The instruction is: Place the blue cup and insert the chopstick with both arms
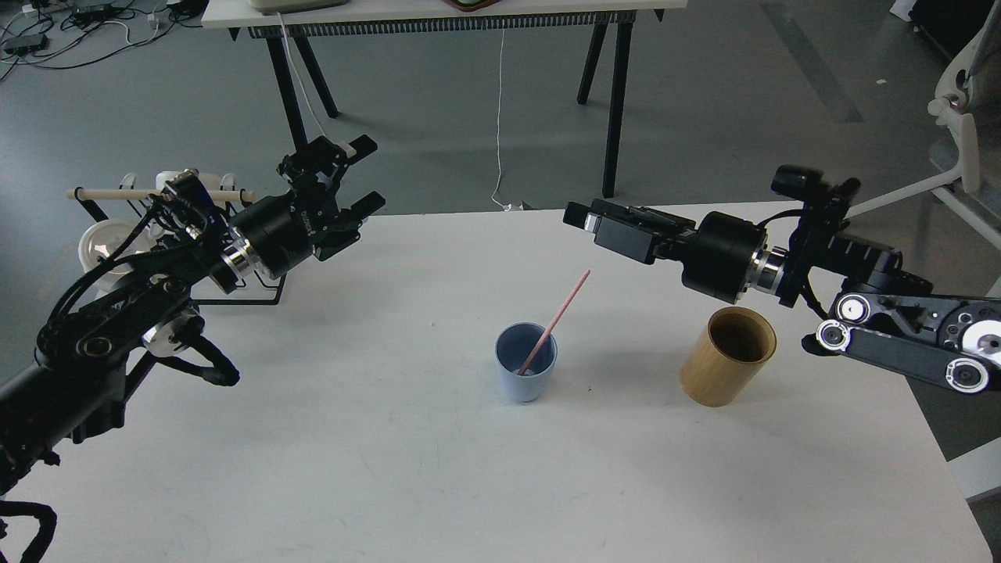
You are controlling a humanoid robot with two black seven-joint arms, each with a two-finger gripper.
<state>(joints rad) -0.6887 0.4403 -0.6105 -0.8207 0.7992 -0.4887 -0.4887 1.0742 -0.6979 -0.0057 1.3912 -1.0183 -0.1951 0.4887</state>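
The broad white desk (407, 469) carries everything. Over its left edge comes the left black robot arm (117, 328), whose tool (361, 176) hangs above the desk's far left part with its two fingers spread wide and nothing between them. From the right comes the right black robot arm (876, 313); its tool (579, 219) points leftward above the desk's far edge, seen dark and side-on, so I cannot tell whether its fingers are apart or pressed together.

Behind the left arm stands a black wire rack (258, 293) with a pale wooden dowel (109, 193) across its top. A wide tan wooden cylinder cup (727, 356) stands upright on the desk's right part, below the right arm.

Near the desk's middle, well apart from both tools, stands the small pale blue plastic tumbler (525, 367), upright. The long thin pink chopstick (559, 317) rests inside it, leaning up and to the right over the rim.
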